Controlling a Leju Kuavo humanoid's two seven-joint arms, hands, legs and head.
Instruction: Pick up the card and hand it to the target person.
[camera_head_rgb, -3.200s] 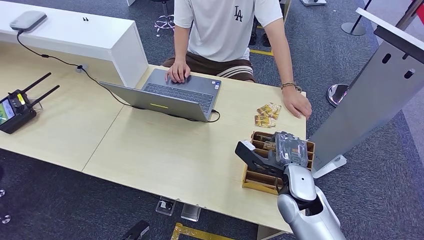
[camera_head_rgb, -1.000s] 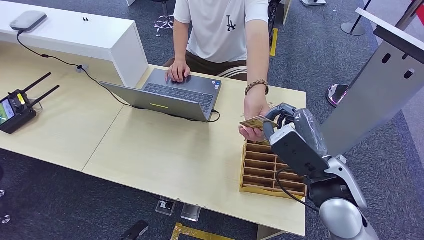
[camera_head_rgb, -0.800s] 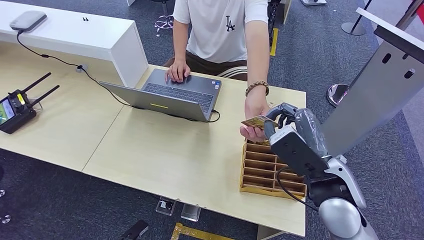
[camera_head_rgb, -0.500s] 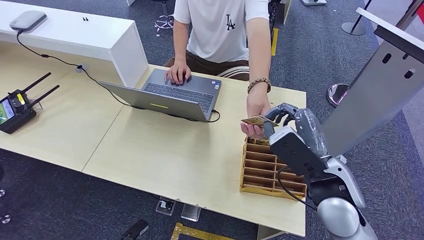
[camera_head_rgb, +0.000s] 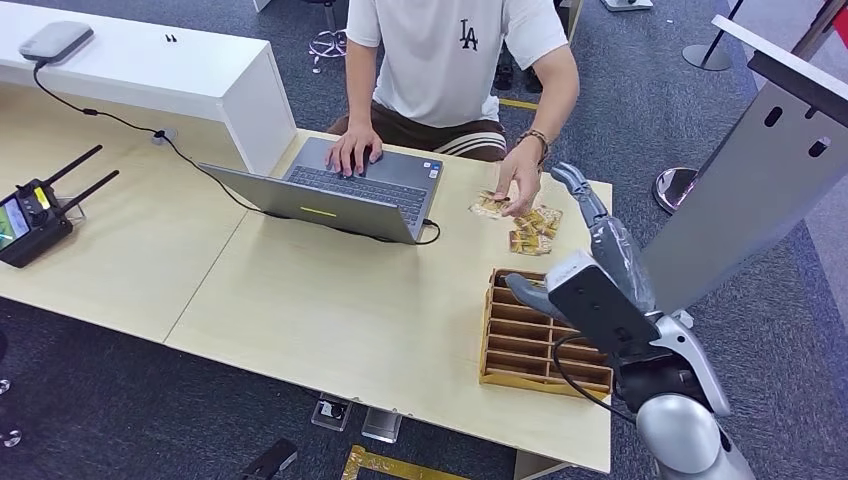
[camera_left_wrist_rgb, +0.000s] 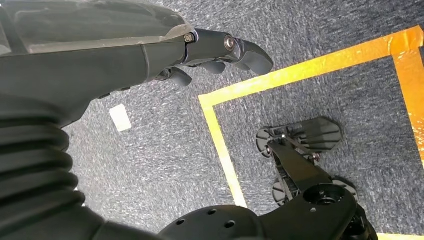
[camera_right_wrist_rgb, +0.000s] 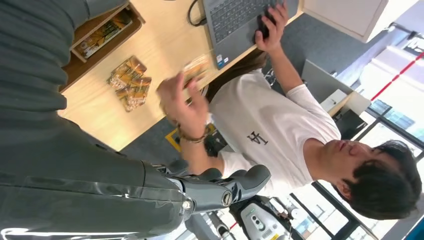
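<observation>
The card (camera_head_rgb: 489, 205) is in the person's hand (camera_head_rgb: 519, 183), low over the table beside a small pile of cards (camera_head_rgb: 535, 228). In the right wrist view the card (camera_right_wrist_rgb: 195, 65) is blurred at that hand (camera_right_wrist_rgb: 181, 103), near the pile (camera_right_wrist_rgb: 129, 82). My right hand (camera_head_rgb: 598, 262) is raised above the wooden card box (camera_head_rgb: 541, 345), fingers stretched out and apart, holding nothing. Its fingers (camera_right_wrist_rgb: 226, 186) point past the person. My left hand (camera_left_wrist_rgb: 210, 50) hangs over the carpet, fingers loosely extended and empty.
An open laptop (camera_head_rgb: 342, 185) lies at the table's far side with the person's other hand on it. A remote controller (camera_head_rgb: 35, 215) stands at the left. A grey slanted panel (camera_head_rgb: 740, 190) rises to my right. Yellow tape (camera_left_wrist_rgb: 300, 75) marks the floor.
The person has taken the card out of my right hand and carried it down to the table by the pile. My right hand's fingers have opened; the arm has stayed raised.
</observation>
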